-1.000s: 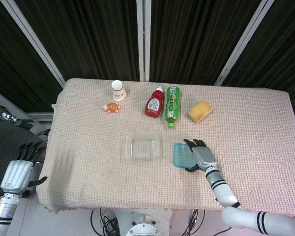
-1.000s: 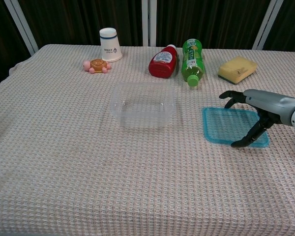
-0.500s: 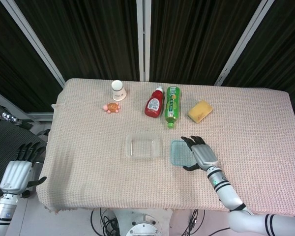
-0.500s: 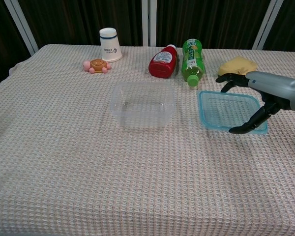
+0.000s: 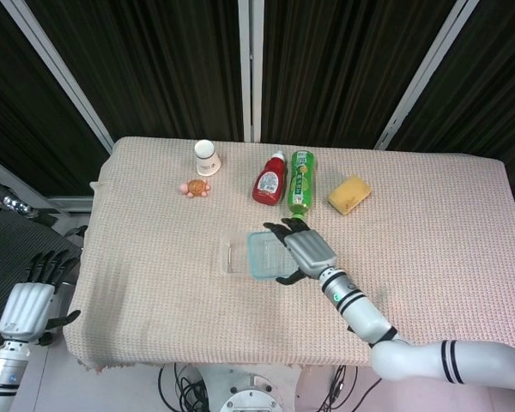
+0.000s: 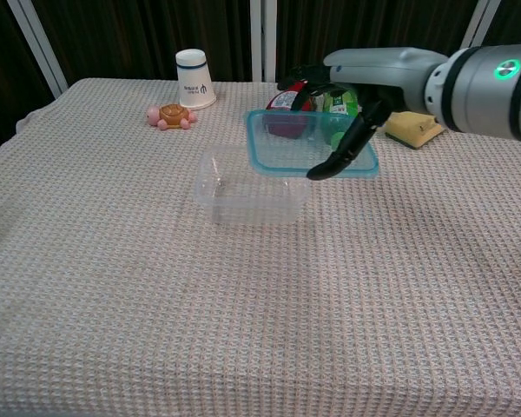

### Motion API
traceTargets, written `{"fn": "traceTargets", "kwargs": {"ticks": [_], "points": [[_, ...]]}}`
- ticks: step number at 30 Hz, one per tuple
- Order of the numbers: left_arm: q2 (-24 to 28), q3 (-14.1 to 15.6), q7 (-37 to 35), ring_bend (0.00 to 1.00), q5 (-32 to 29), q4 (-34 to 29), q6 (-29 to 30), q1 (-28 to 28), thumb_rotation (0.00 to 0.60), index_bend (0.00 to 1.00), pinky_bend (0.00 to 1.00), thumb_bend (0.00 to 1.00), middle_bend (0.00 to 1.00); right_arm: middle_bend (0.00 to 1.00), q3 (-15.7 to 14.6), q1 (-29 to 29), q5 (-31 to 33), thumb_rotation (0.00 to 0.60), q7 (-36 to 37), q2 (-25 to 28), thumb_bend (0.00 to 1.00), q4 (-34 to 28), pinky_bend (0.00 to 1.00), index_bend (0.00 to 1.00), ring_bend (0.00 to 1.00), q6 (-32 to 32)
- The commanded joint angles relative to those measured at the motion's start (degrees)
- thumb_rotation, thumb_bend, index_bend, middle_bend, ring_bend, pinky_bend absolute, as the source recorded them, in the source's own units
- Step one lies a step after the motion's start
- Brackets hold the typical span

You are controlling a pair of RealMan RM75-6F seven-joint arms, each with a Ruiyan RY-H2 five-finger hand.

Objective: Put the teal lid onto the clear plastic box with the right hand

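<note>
The teal lid (image 6: 311, 143) hangs in the air, roughly level, held up off the tabletop (image 6: 243, 295) by the right hand (image 6: 352, 104). It overlaps only the right part of the clear plastic box (image 6: 250, 185), which sits open on the cloth below it; in the head view the lid (image 5: 263, 254) covers the box's (image 5: 237, 256) right side and leaves its left edge showing. The fingers reach over the lid's far edge while the thumb comes down onto its near edge, so the hand is gripping the lid and nothing else.

The step in hand looks like the carry, nearly finished: the lid is above the box but not yet squared over it. The next move, as I judge it, calls for a short shift to the robot's left until the lid's corners line up with the box rim, then a level descent and a release.

The left hand (image 5: 33, 302) hangs off the tabletop's left edge with its fingers apart, holding nothing. Beyond the box lie a red ketchup bottle (image 5: 269, 180), a green bottle (image 5: 301, 184), a yellow sponge (image 5: 349, 194), a white paper cup (image 6: 194, 79) and a small toy turtle (image 6: 169, 115), none near the lid's path.
</note>
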Motion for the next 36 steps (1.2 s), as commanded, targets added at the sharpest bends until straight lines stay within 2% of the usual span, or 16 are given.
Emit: {"fn": "traceTargets", "kwargs": {"ticks": [1, 6, 10, 23, 36], "points": [[0.0, -0.1, -0.5, 0.00, -0.2, 0.4, -0.2, -0.1, 0.600, 0.15, 0.00, 0.00, 0.06, 0.35, 1.4, 7.5, 8.7, 0.600, -5.5, -7.0, 0.22, 4.7, 0.00, 0.07, 0.00, 1.3], [-0.5, -0.1, -1.8, 0.00, -0.3, 1.6, -1.0, -0.5, 0.600, 0.15, 0.00, 0.00, 0.06, 0.35, 1.7, 11.7, 13.9, 0.600, -8.1, -12.4, 0.23, 9.1, 0.00, 0.07, 0.00, 4.9], [-0.8, -0.1, -3.0, 0.00, -0.2, 2.7, -1.0, -0.5, 0.600, 0.15, 0.00, 0.00, 0.06, 0.34, 1.6, 13.0, 15.8, 0.600, -8.7, -14.9, 0.22, 11.6, 0.00, 0.08, 0.00, 6.1], [-1.6, -0.1, -5.1, 0.00, 0.2, 4.9, -1.3, -0.9, 0.600, 0.15, 0.00, 0.00, 0.06, 0.34, 1.9, 13.3, 17.3, 0.600, -8.4, -16.6, 0.22, 11.5, 0.00, 0.08, 0.00, 9.6], [-2.3, 0.1, -6.4, 0.00, 0.2, 6.2, -1.0, -0.6, 0.600, 0.15, 0.00, 0.00, 0.06, 0.34, 1.7, 14.2, 18.5, 0.600, -10.2, -18.7, 0.22, 14.0, 0.00, 0.08, 0.00, 9.9]]}}
